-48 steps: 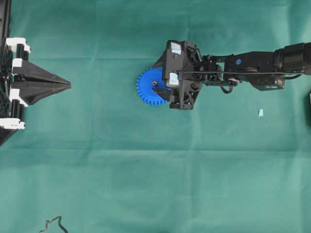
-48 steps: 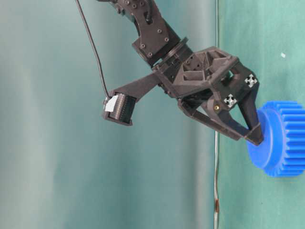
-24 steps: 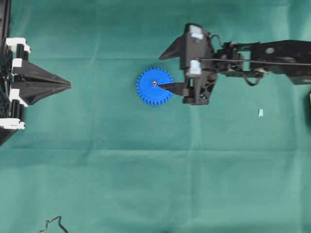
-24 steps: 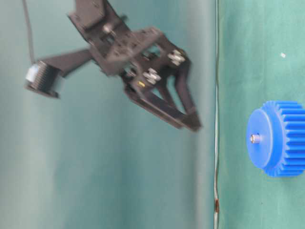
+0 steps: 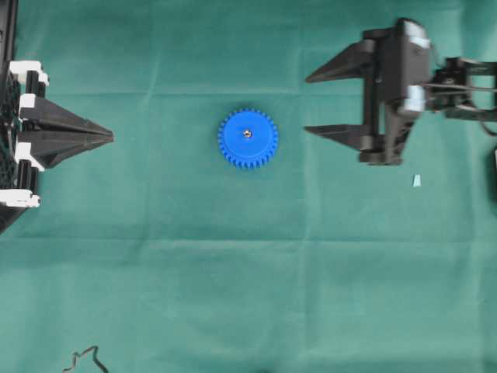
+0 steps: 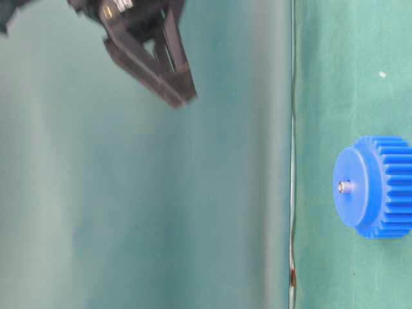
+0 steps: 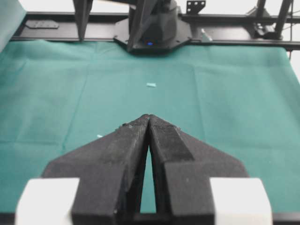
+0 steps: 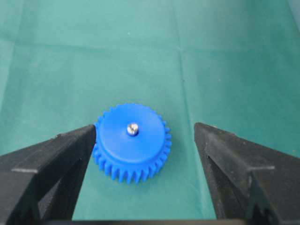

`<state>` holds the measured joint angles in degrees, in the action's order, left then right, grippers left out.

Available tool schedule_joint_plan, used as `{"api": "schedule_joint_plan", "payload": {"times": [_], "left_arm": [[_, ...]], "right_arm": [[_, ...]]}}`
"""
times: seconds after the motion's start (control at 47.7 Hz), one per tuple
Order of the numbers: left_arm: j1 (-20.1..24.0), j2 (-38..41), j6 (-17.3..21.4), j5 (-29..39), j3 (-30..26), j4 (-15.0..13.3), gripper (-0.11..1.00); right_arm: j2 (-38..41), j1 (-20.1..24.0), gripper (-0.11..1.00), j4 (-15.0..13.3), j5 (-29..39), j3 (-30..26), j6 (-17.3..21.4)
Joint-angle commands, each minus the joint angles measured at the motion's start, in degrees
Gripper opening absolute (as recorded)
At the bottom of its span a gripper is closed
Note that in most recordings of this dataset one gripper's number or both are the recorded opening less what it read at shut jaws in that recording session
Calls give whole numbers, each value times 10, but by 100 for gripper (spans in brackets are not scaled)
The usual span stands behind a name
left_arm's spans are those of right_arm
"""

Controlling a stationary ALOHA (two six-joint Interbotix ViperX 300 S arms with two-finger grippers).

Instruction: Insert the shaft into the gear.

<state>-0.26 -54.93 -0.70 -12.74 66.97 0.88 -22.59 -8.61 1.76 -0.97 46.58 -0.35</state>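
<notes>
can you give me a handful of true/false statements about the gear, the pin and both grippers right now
1. The shaft stands in the centre hole of the gear. True.
2. The right gripper is shut on the shaft. False: its jaws are wide open, clear of the gear and holding nothing.
3. The left gripper is shut and empty, away from the gear. True.
4. The gear stands on its edge. False: it lies flat on the green cloth, shaft pointing up.
5. A pale scrap of tape lies on top of the gear. False: it lies on the cloth well away from it.
</notes>
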Motion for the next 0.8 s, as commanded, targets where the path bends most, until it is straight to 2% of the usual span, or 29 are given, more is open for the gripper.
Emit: {"api": "schedule_joint_plan", "payload": {"times": [0.0, 0.42, 0.776], "left_arm": [[-1, 4, 1, -1, -14, 2, 0], [0, 4, 1, 4, -13, 2, 0], [0, 4, 1, 8, -14, 2, 0]], "right_arm": [[-40, 1, 89, 0, -5, 13, 2], [-203, 1, 88, 2, -3, 112, 2], [-234, 1, 88, 3, -4, 139, 3]]}}
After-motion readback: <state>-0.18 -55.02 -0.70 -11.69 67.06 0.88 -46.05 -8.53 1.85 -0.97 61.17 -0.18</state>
